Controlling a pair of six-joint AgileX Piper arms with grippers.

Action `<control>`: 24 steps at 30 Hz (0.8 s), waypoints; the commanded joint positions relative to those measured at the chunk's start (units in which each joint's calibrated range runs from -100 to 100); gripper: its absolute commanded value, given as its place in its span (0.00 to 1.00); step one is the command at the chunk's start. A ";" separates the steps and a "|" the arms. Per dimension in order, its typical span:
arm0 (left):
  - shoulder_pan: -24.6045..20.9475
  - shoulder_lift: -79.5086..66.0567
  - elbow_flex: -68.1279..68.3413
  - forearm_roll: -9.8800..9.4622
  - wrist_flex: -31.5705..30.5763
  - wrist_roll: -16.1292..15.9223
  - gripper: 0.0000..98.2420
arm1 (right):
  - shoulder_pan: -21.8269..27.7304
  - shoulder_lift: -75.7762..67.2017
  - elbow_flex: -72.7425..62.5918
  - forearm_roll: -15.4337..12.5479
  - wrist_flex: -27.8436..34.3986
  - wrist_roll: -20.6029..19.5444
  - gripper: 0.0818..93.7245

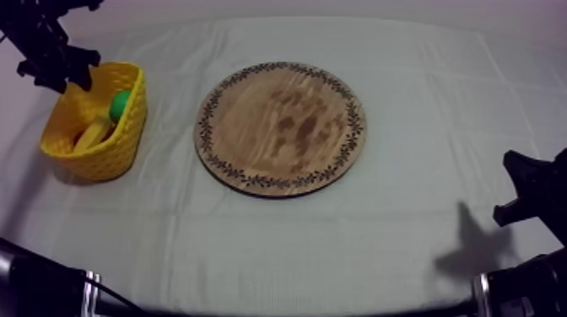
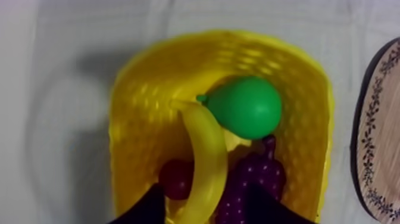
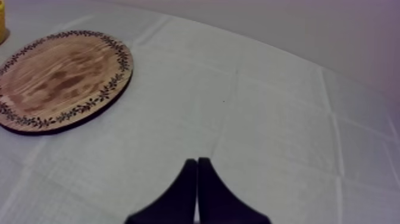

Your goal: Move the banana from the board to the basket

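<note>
Looks placed: banana point(image 2: 208, 158) lies in yellow basket point(image 2: 137, 119) at counter's left edge, against pear point(image 2: 247, 107). My left fingers point(image 2: 149, 210) hang above, spread either side of its end. I'd rise straight up, clear of the rim. Right fingers point(image 3: 189, 190) pressed together.

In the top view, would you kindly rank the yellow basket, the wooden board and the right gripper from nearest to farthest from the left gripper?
1. yellow basket, directly under the left gripper, at the left.
2. wooden board, in the middle.
3. right gripper, low at the far right.
</note>
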 commanded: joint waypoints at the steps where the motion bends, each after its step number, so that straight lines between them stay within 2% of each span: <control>1: 0.05 -1.96 -0.44 -0.16 -1.65 -0.54 0.32 | 0.00 0.00 -0.03 -0.02 0.00 0.01 0.00; 5: 0.25 -6.72 -0.44 -0.08 -4.74 -1.71 0.12 | 0.00 0.00 -0.03 -0.02 0.00 0.01 0.00; 8: 0.75 -11.13 0.14 0.08 -6.05 -2.14 0.04 | 0.00 0.00 -0.03 -0.02 0.00 0.01 0.00; 19: 2.35 -32.81 6.37 0.56 -10.97 -2.36 0.00 | 0.00 0.00 -0.03 -0.02 0.00 0.01 0.00; 24: 2.34 -45.35 13.63 0.66 -16.59 -2.59 0.00 | 0.00 0.00 -0.03 -0.02 0.00 0.01 0.00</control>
